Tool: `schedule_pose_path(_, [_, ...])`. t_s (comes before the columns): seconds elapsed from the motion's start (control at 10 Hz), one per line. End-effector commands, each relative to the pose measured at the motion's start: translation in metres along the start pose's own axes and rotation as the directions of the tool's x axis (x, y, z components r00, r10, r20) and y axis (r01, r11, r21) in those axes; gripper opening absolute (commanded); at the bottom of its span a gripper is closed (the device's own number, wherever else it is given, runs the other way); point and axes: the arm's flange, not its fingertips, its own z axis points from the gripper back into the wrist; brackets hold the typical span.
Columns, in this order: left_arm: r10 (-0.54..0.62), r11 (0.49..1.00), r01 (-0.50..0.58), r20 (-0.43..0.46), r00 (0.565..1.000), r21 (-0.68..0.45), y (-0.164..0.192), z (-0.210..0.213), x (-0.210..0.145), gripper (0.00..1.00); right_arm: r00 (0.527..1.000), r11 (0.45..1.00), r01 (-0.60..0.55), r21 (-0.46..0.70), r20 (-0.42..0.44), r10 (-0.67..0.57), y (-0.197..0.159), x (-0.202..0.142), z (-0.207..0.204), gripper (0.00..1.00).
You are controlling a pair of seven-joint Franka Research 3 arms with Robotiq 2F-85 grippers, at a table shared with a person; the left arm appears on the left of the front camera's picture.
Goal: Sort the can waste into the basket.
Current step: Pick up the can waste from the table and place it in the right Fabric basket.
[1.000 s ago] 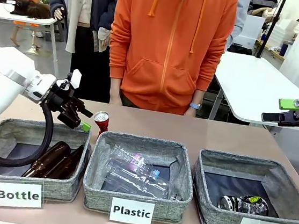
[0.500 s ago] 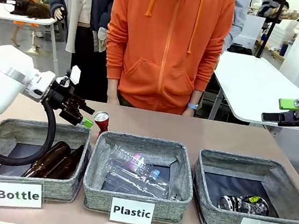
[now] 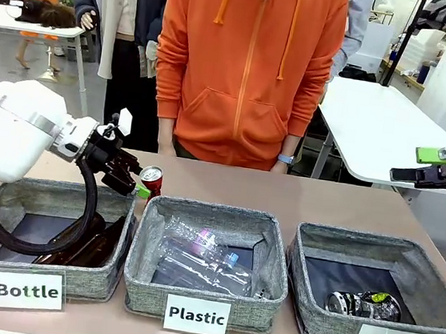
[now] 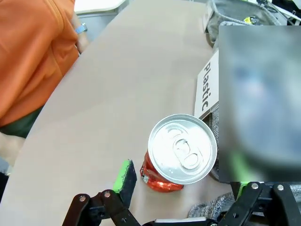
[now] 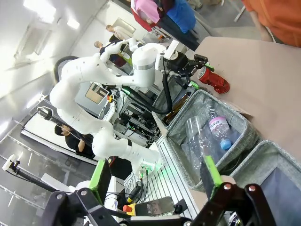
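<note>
— Where is the red can (image 3: 151, 181)?

— On the table (image 3: 324, 203), just behind the far left corner of the plastic bin (image 3: 266, 299), beside the bottle bin (image 3: 81, 280). It stands upright, long axis vertical, silver top up.

— And the left gripper (image 3: 136, 178)?

— Its fingers are spread, one on each side of the can. The front view shows it reaching in from the left at can height. The left wrist view looks down on the silver top and pull tab, with one green pad (image 4: 124, 175) just beside the can's red wall. I cannot tell if it touches.

— The other can?

— The front view has the dark can (image 3: 363, 304) in the basket (image 3: 430, 275) marked "Can", near its front edge. It is crushed and lies on its side, long axis left to right, silver end to the left.

— The right gripper (image 3: 417, 165)?

— Spread wide and holding nothing, up past the table's right edge. Its wrist view looks across to the left arm and the red can. A person (image 3: 250, 73) in orange stands at the far edge.
</note>
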Motion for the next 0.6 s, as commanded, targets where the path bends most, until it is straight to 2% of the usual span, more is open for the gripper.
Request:
schedule_pose_path(0.0, [-0.005, 1.000, 0.005, 0.019, 1.000, 0.001, 0.005, -0.006, 0.001, 1.00, 1.000, 1.000, -0.020, 0.004, -0.009, 0.021, 0.001, 0.000, 0.002, 1.00])
schedule_pose_path(0.5, [0.032, 0.999, -0.032, 0.063, 0.997, 0.004, 0.010, -0.019, -0.003, 1.00, 1.000, 1.000, -0.020, 0.004, -0.009, 0.021, 0.001, 0.000, 0.002, 1.00])
